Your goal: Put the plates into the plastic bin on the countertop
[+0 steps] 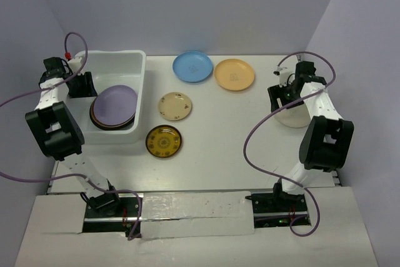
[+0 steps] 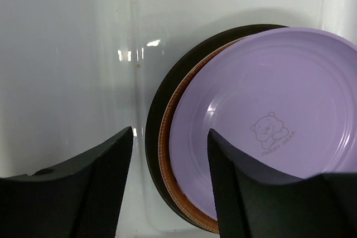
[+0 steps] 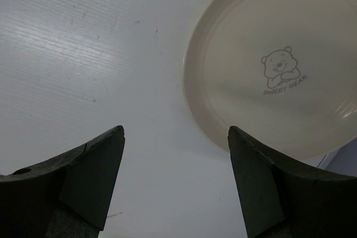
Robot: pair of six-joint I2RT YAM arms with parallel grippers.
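Observation:
The white plastic bin point(image 1: 134, 67) stands at the left and holds a stack: a lavender plate point(image 1: 115, 103) on a brown-rimmed plate point(image 2: 167, 137) on a dark plate point(image 2: 153, 132). My left gripper point(image 1: 82, 84) is open inside the bin, its jaws astride the stack's left rim point(image 2: 170, 154). A blue plate point(image 1: 192, 66), an orange plate point(image 1: 234, 74), a cream floral plate point(image 1: 175, 105) and a dark gold-patterned plate point(image 1: 164, 141) lie on the countertop point(image 1: 225, 142). My right gripper point(image 1: 282, 99) is open above a cream plate point(image 3: 279, 59), with empty jaws.
Pale lilac walls enclose the countertop on the left, back and right. Purple cables loop from both arms. The arm bases sit at the near edge.

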